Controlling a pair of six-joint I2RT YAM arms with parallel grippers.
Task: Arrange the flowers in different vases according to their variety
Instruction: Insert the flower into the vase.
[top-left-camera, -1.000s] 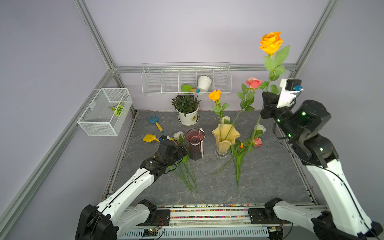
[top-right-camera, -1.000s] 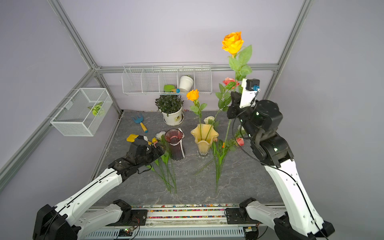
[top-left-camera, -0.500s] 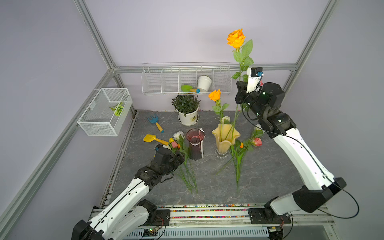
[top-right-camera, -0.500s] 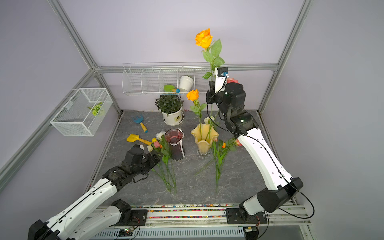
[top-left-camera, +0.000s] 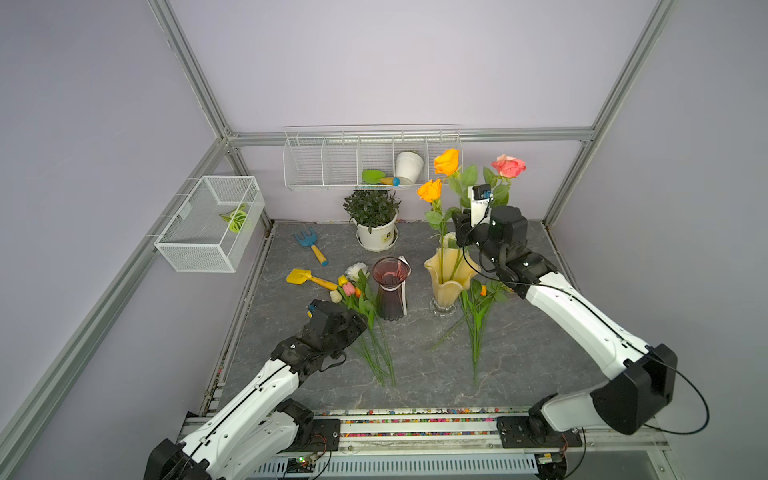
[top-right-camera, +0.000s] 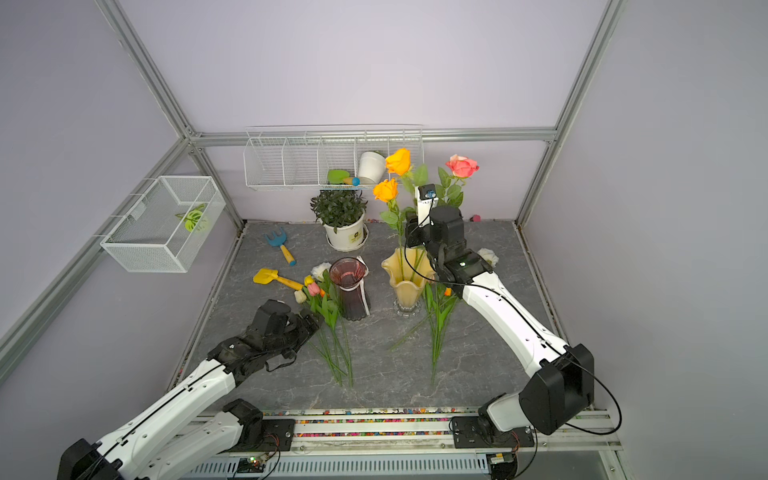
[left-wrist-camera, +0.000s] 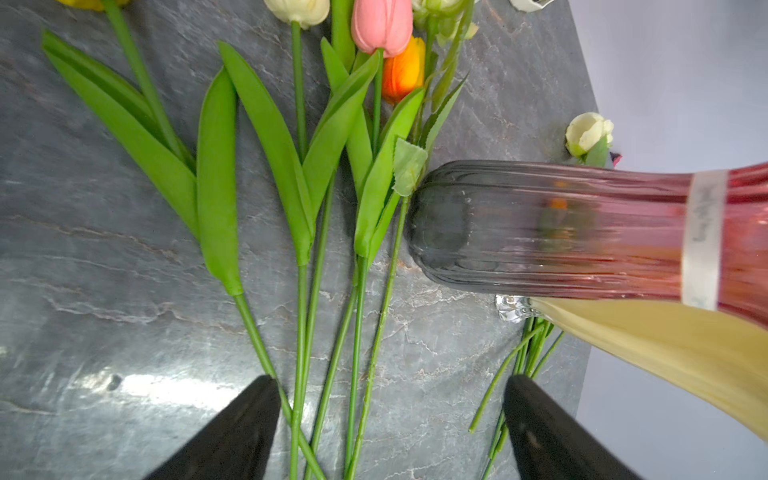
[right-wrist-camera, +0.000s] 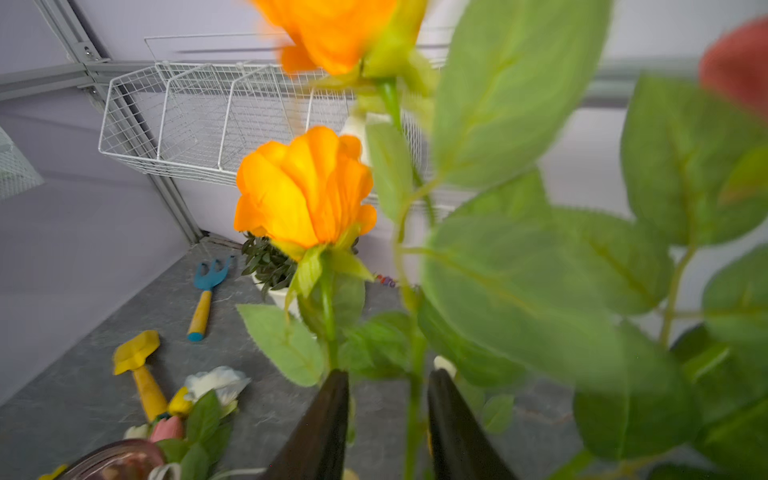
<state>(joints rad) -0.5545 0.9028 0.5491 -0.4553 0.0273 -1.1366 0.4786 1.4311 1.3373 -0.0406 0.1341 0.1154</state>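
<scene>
Partly done. Already standing in the yellow vase (top-left-camera: 446, 286): two orange roses (top-left-camera: 430, 190), likely the pink rose (top-left-camera: 509, 166) too, its stem foot hidden behind the arm. Right gripper (right-wrist-camera: 390, 372) slack, jaws standing clear of the taller orange stem on both sides, gripping nothing. Purple vase (top-left-camera: 390, 299) empty. Left to sort, lying on the table (top-left-camera: 415, 374): tulips (top-left-camera: 348, 287) just beside the purple vase, a second bunch (top-left-camera: 476, 324) beside the yellow one. Left gripper (left-wrist-camera: 390, 377) spread wide over the tulip stems, grasping nothing.
</scene>
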